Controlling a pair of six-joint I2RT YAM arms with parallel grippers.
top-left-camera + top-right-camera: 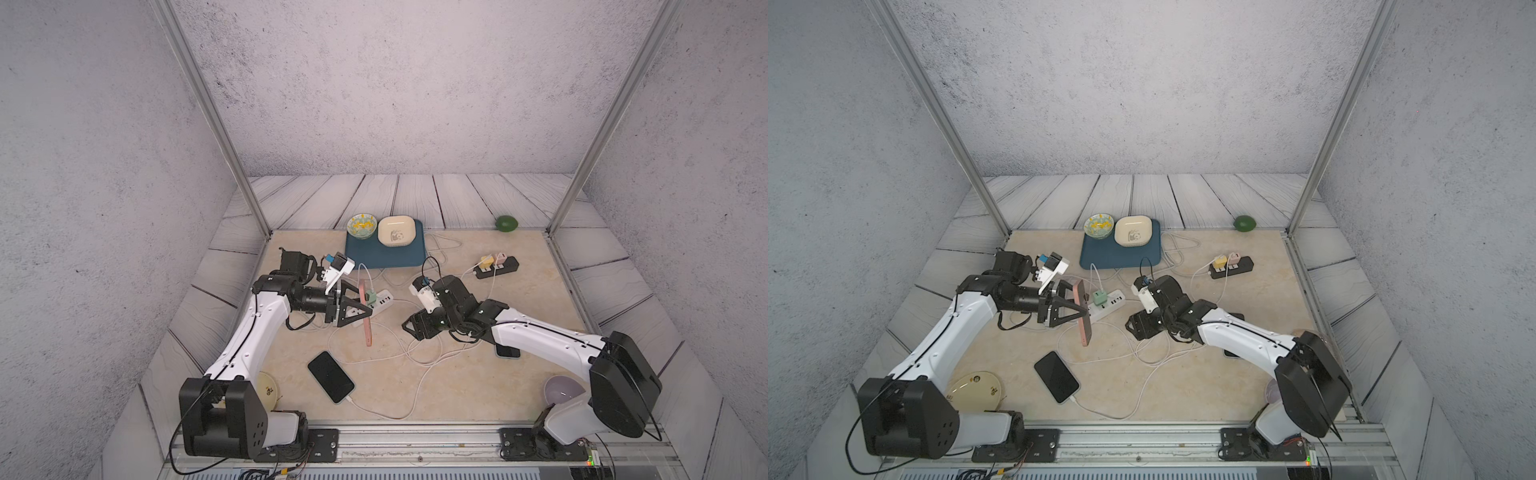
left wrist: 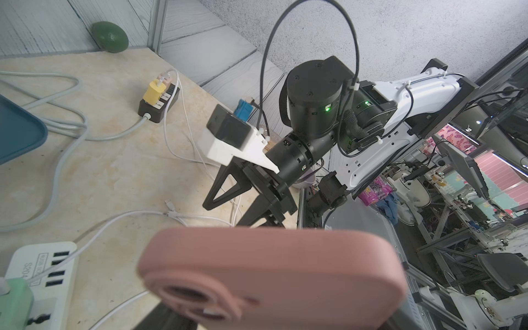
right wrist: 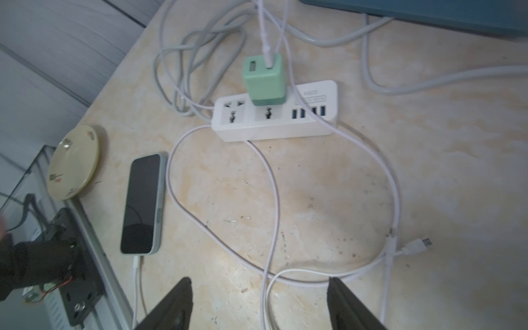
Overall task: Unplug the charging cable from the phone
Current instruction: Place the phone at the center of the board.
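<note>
The left gripper (image 1: 365, 301) clamps the pink-cased phone (image 1: 368, 332) on edge, raised off the table (image 1: 457, 395) left of centre, by the white power strip (image 3: 274, 123). The right gripper (image 3: 260, 281) stands wide, empty, over the charging cable (image 3: 405, 251), its plug (image 3: 424, 243) lying free. Far, a blue tray (image 1: 374, 257) holds a patterned bowl (image 1: 362, 226) and a cream dish (image 1: 397, 235). Near, a 2nd phone (image 1: 331, 376) lies plugged in.

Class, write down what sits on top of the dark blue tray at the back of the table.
A round patterned bowl and a cream square dish rest side by side on the blue tray. The tray surface in front of them is bare.
</note>
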